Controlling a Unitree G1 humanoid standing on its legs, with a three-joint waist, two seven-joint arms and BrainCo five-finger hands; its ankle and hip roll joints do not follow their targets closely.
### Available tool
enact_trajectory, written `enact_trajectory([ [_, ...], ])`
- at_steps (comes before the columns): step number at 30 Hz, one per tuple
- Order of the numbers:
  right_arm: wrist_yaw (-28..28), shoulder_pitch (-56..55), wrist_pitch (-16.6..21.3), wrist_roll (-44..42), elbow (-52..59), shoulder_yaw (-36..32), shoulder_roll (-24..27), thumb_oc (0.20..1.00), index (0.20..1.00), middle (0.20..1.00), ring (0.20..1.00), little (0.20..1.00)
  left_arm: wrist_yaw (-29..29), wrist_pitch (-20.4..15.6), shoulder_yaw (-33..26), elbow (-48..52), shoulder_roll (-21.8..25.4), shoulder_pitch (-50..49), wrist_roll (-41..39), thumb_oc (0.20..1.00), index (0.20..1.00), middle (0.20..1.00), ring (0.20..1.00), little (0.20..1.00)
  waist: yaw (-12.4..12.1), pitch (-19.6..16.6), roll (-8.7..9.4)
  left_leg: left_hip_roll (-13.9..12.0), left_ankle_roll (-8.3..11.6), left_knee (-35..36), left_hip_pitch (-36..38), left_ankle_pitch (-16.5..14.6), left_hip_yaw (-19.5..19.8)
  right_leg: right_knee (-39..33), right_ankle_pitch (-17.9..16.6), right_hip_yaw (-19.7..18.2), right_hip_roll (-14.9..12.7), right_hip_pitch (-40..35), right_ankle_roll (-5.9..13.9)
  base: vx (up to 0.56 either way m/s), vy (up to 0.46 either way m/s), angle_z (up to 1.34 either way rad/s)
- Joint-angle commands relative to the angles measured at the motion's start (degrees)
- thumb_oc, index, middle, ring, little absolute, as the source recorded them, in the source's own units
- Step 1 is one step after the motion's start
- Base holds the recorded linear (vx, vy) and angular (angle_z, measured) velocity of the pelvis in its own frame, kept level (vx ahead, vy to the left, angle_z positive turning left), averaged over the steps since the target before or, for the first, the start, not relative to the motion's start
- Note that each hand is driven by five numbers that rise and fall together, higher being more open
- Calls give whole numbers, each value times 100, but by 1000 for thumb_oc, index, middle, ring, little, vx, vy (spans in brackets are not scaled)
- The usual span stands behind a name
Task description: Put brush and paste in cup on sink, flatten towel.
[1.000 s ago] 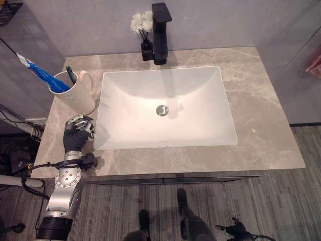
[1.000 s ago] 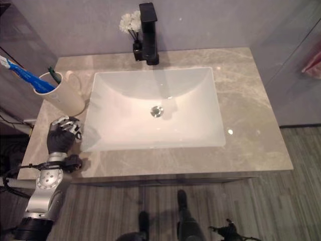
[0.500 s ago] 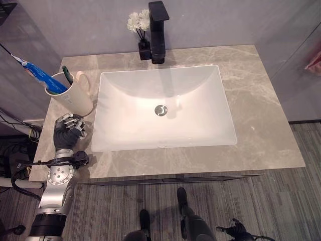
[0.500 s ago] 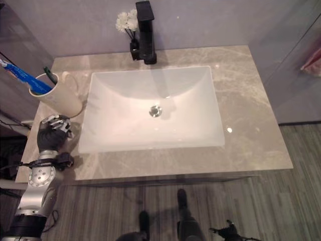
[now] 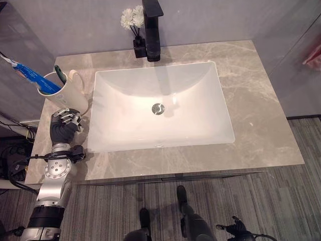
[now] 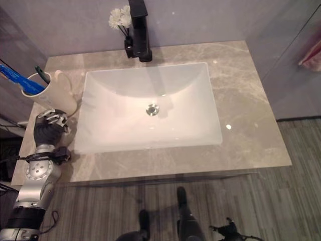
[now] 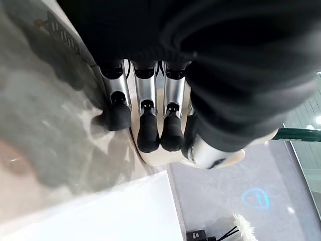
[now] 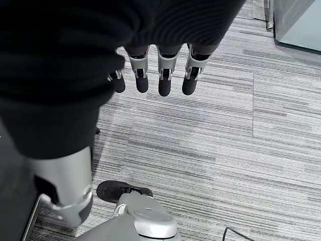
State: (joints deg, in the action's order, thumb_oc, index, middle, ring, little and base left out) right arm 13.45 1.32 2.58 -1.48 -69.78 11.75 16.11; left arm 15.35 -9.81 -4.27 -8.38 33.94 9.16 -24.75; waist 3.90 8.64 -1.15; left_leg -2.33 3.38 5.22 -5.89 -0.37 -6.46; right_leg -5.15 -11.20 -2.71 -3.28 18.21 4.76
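Note:
A cream mug (image 5: 71, 94) stands on the grey marble counter (image 5: 261, 115) left of the basin. A blue toothpaste tube (image 5: 29, 76) and a green toothbrush (image 5: 59, 77) lean out of it. My left hand (image 5: 63, 128) rests on the counter just in front of the mug, fingers relaxed and holding nothing. In the left wrist view its fingertips (image 7: 149, 136) sit close to the mug's base (image 7: 165, 159). My right hand (image 8: 164, 74) hangs open over the striped floor. A pink cloth (image 5: 314, 52) shows at the far right edge.
A white rectangular basin (image 5: 120, 108) is sunk into the middle of the counter. A black faucet (image 5: 152, 31) stands behind it, with white flowers (image 5: 131, 17) in a small dark vase beside it. Bare counter lies to the basin's right.
The whole picture has shifted, so the camera moved. My left hand has edged a little left and closer to the mug. The mug and its contents stay put.

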Motion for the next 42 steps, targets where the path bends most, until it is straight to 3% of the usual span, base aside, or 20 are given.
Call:
enact_trajectory([
  [1, 19, 79, 37, -159, -65, 151, 81, 1000, 1000, 1000, 1000, 1000, 132, -194, 0, -380, 478, 445, -57, 200, 200, 200, 200, 200, 106, -9, 119, -169, 106, -22, -225, 145, 46, 15, 337, -125, -398, -331, 382, 0, 0, 0],
  [11, 16, 107, 28, -161, -67, 191, 125, 1000, 1000, 1000, 1000, 1000, 229, -233, 73, -474, 641, 748, -23, 200, 200, 200, 200, 200, 113, 24, 161, -147, 98, -22, -352, 167, 21, 15, 303, -108, -406, -204, 421, 0, 0, 0],
  [25, 52, 120, 49, -220, 70, 398, 150, 1000, 1000, 1000, 1000, 1000, 493, -194, 747, -1714, 1328, 2228, -141, 200, 200, 200, 200, 200, 257, 76, 185, -135, 120, -22, -484, 206, 21, 15, 267, -118, -433, -83, 460, 0, 0, 0],
  [42, 74, 106, 66, -237, 174, 559, 141, 1000, 1000, 1000, 1000, 1000, 610, -124, 1247, -2708, 1424, 3094, -209, 200, 200, 200, 200, 200, 360, 141, 325, -183, 135, -22, -518, 235, -114, 15, 171, -200, -388, 25, 489, -2, -1, -1],
])
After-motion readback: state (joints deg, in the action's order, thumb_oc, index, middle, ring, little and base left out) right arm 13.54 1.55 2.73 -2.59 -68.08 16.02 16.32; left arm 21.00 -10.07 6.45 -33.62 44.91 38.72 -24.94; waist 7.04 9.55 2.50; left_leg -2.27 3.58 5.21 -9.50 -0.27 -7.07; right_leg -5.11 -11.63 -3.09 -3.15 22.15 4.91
